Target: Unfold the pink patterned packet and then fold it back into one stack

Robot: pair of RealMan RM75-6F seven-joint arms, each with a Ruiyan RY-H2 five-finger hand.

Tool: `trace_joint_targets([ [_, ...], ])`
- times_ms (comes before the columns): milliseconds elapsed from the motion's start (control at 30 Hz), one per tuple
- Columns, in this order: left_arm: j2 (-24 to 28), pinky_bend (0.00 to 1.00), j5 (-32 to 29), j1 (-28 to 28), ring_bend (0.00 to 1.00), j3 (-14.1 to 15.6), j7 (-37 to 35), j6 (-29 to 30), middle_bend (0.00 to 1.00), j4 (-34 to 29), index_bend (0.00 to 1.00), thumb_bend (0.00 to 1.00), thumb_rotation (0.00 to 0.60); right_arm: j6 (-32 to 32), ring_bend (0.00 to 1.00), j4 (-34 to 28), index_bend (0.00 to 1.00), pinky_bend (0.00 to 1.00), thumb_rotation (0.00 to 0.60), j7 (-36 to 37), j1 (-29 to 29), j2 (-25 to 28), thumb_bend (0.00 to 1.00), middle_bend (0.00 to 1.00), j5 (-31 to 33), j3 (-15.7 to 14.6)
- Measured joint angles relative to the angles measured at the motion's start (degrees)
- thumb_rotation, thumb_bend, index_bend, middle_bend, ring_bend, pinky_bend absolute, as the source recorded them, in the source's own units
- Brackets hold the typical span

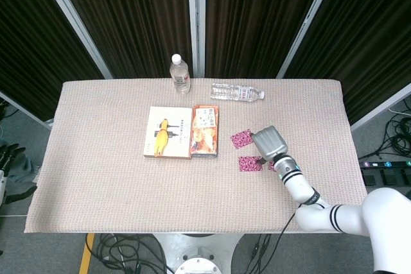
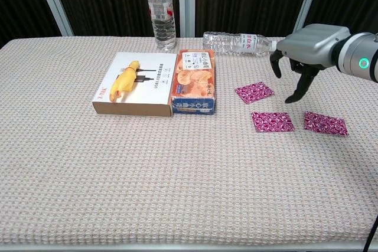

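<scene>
Three pink patterned packets lie flat and apart on the woven tablecloth: one at the back point(image 2: 254, 92), one in the middle point(image 2: 272, 121), one to the right point(image 2: 325, 123). In the head view the back packet point(image 1: 243, 138) and the middle packet point(image 1: 250, 163) show, while my arm covers most of the third. My right hand point(image 2: 298, 57) hovers above them, fingers apart and pointing down, holding nothing. In the head view the right hand point(image 1: 270, 142) sits just right of the back packet. My left hand shows only at the far left edge of the head view.
An orange snack box point(image 2: 195, 81) and a white box with a yellow toy on it lie side by side left of the packets. An upright water bottle point(image 2: 161, 10) and a bottle on its side point(image 2: 236, 43) stand along the far edge.
</scene>
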Motion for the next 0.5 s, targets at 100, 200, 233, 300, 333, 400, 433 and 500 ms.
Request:
trace_joint_targets([
  [100, 0.06, 0.27, -0.04, 0.01, 0.09, -0.02, 0.02, -0.01, 0.22, -0.13, 0.21, 0.0, 0.6, 1.97, 0.96, 2.93, 0.45, 0.93, 0.499, -2.6, -2.04, -1.97, 0.0, 0.91, -3.94, -0.34],
  [200, -0.02, 0.27, -0.03, 0.0, 0.09, 0.07, 0.11, -0.17, 0.22, -0.12, 0.21, 0.0, 0.6, 0.71, 0.95, 3.59, 0.43, 0.93, 0.494, -2.22, -3.29, -2.55, 0.0, 0.9, -4.44, 0.24],
  [233, -0.05, 0.27, -0.02, -0.01, 0.09, 0.12, 0.17, -0.26, 0.22, -0.11, 0.21, 0.0, 0.6, -0.12, 0.95, 3.4, 0.42, 0.93, 0.491, -2.02, -3.58, -2.62, 0.0, 0.9, -3.89, 0.45],
  [300, -0.08, 0.27, 0.01, -0.05, 0.09, 0.22, 0.22, -0.43, 0.22, -0.09, 0.21, 0.0, 0.6, -1.71, 0.95, 3.5, 0.4, 0.93, 0.467, -1.6, -4.46, -2.94, 0.0, 0.9, -2.66, 1.3],
  [333, -0.09, 0.27, 0.0, -0.05, 0.09, 0.22, 0.27, -0.46, 0.22, -0.08, 0.21, 0.0, 0.6, -2.2, 0.95, 3.87, 0.4, 0.93, 0.459, -1.18, -4.83, -3.09, 0.0, 0.9, -2.44, 1.86],
  [400, -0.11, 0.27, -0.1, -0.04, 0.09, 0.2, 0.32, -0.48, 0.22, -0.08, 0.21, 0.0, 0.6, -3.23, 0.95, 4.63, 0.39, 0.93, 0.439, 0.22, -5.57, -3.49, 0.0, 0.9, -2.17, 3.53],
  [433, -0.12, 0.27, -0.15, -0.03, 0.09, 0.18, 0.31, -0.49, 0.22, -0.05, 0.21, 0.0, 0.6, -3.43, 0.95, 4.97, 0.39, 0.93, 0.435, 0.75, -5.78, -3.71, 0.0, 0.9, -2.17, 4.17],
  [500, -0.13, 0.27, -0.16, -0.01, 0.09, 0.18, 0.32, -0.49, 0.22, -0.01, 0.21, 0.0, 0.6, -3.93, 0.95, 6.34, 0.39, 0.93, 0.431, 1.25, -6.17, -4.31, 0.0, 0.9, -2.24, 5.11],
])
